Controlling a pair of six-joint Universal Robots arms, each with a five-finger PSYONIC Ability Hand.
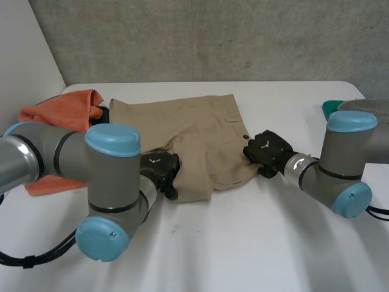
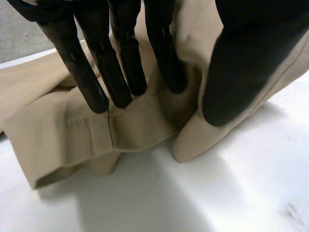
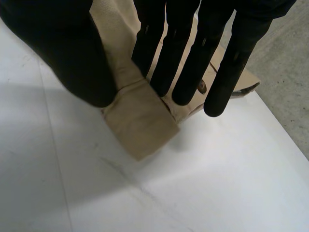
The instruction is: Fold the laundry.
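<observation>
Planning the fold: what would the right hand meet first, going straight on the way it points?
The khaki shorts: the right hand pinches their edge, and more of the cloth lies ahead of its fingers, though depth is hard to judge.

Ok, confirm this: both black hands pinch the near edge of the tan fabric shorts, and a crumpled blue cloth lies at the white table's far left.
Wrong colour: the crumpled cloth is orange, not blue, as the head view shows. The rest holds: the left hand and right hand pinch the near edge of the tan fabric shorts.
</observation>
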